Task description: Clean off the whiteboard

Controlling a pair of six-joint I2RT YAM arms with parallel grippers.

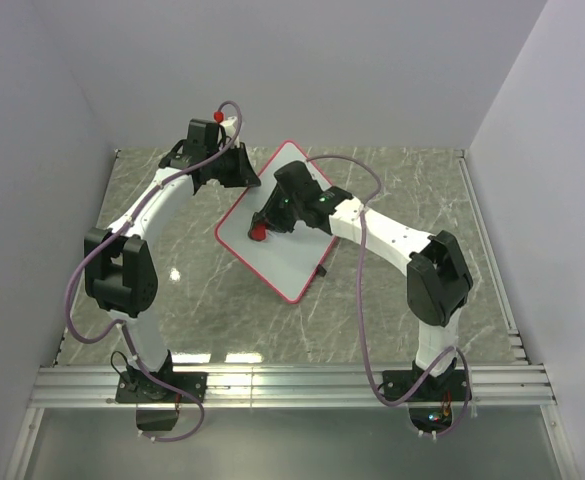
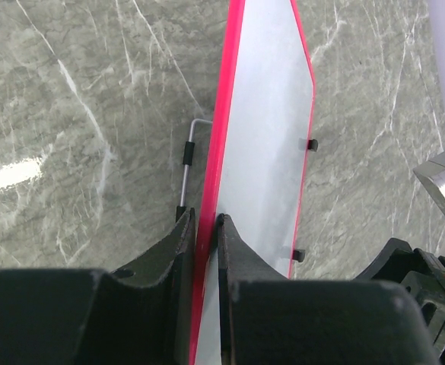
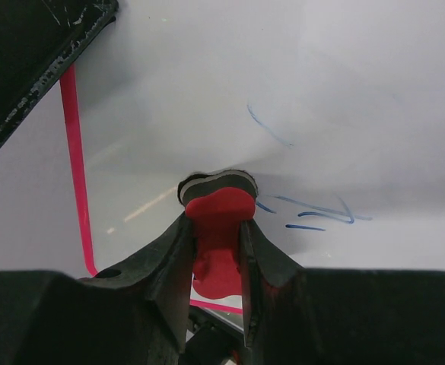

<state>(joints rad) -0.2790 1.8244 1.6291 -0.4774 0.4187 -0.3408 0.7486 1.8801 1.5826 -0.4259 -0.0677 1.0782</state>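
The whiteboard [image 1: 290, 255], white with a thin red frame, stands tilted in the middle of the marble table. My left gripper [image 1: 240, 178] is shut on its red upper left edge [image 2: 224, 129]; the edge sits between the two fingers. My right gripper [image 1: 263, 226] is shut on the red bow-shaped eraser [image 3: 219, 217], whose grey felt face presses against the board [image 3: 207, 84]. Blue scribbles [image 3: 313, 213] show on the board just right of the eraser. The eraser also shows in the top view [image 1: 257, 233].
A wire stand [image 2: 188, 156] and small black feet [image 2: 312, 144] stick out from the board's back. Grey walls close the table on three sides. An aluminium rail [image 1: 292, 385] carries both arm bases at the near edge.
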